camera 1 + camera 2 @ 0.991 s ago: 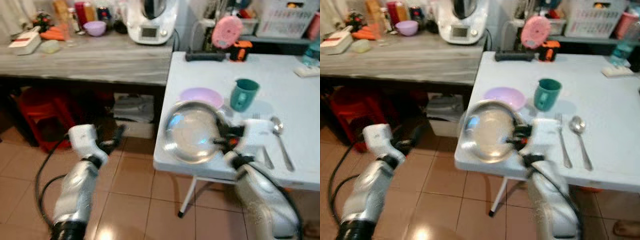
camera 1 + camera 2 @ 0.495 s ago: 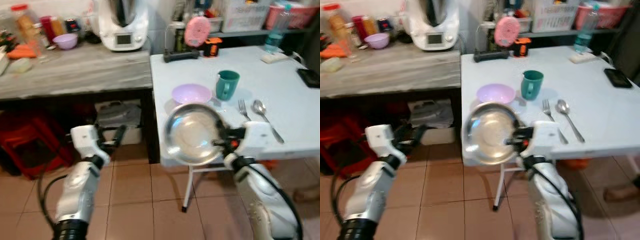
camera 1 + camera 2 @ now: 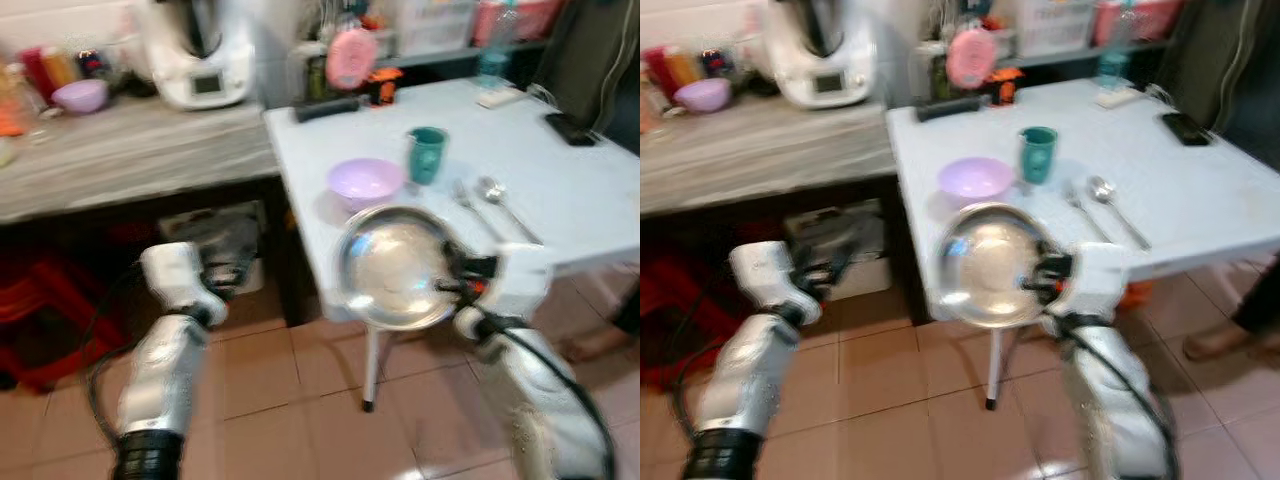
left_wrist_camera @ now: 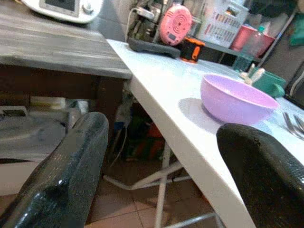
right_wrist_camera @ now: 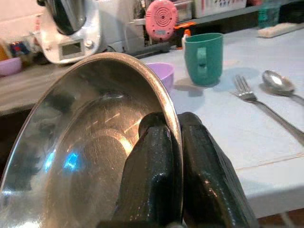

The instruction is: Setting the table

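1. the steel plate (image 5: 90, 142) looks thin, stiff and pretty light, but shiny metal is slippery, so i'd guess a rim pinch like this one can let it swing or slide. it won't break if it drops, just clang
2. the right tool (image 5: 173, 156) is clamped on the plate's rim, one finger on the inside face, one on the back, so the dish sticks out sideways from the tool, tilted up on edge
3. the plate hangs at the near edge of the white worktop (image 3: 590, 190), in front of the purple bowl (image 3: 366, 180), with the green mug (image 3: 427, 153), fork (image 5: 249, 92) and spoon (image 5: 280, 83) further in. not set down yet
4. the left tool (image 4: 156, 156) is spread open, holding nothing, low beside the worktop
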`<state>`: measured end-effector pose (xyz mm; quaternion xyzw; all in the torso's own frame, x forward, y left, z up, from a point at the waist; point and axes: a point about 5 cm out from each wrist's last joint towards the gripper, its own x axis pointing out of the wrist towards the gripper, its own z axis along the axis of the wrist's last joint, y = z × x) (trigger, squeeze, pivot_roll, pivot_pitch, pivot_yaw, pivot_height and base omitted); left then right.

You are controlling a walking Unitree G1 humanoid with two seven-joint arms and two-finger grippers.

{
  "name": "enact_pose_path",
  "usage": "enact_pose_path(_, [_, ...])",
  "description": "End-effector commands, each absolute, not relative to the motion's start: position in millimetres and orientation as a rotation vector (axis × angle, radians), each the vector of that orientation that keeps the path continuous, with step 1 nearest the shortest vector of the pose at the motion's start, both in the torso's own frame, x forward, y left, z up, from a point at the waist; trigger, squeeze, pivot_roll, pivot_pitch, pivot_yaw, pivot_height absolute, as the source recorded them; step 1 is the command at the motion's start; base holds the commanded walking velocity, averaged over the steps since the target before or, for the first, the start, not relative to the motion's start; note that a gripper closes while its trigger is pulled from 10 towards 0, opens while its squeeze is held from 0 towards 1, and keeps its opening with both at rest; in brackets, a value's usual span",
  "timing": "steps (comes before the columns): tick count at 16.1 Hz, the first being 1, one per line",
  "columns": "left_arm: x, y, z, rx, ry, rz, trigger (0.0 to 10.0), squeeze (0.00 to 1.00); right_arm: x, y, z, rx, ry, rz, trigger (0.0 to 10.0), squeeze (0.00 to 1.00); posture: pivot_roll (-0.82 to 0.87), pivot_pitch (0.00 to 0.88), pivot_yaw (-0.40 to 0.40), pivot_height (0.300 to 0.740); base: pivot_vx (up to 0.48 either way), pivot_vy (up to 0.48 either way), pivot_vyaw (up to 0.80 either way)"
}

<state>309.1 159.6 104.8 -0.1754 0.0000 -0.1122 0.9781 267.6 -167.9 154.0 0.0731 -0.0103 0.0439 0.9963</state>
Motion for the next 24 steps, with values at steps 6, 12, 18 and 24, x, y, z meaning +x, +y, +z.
enact_pose_path(6, [309.0, 175.3, 102.9, -0.31, 0.003, -0.175, 10.0, 0.0, 268.0, -157.6, 162.5, 0.143, -0.072, 0.125, 10.0, 0.0, -0.11, 0.002, 0.082, 0.74, 0.0, 0.391, 0.0])
enact_pose_path(12, [310.3, 177.0, 101.5, -0.287, 0.003, -0.158, 10.0, 0.0, 266.2, -158.1, 162.6, 0.161, -0.085, 0.121, 10.0, 0.0, -0.11, 0.008, 0.085, 0.74, 0.0, 0.394, 0.0])
enact_pose_path(18, [306.6, 194.4, 99.1, -0.228, 0.004, -0.081, 10.0, 0.0, 263.9, -163.7, 159.4, 0.105, -0.063, 0.123, 10.0, 0.0, -0.11, 0.008, 0.086, 0.74, 0.0, 0.393, 0.0])
enact_pose_path(24, [304.5, 194.5, 98.8, -0.213, 0.004, -0.079, 10.0, 0.0, 266.0, -166.0, 156.8, 0.121, -0.061, 0.084, 10.0, 0.0, -0.1, 0.003, 0.085, 0.74, 0.0, 0.313, 0.53])
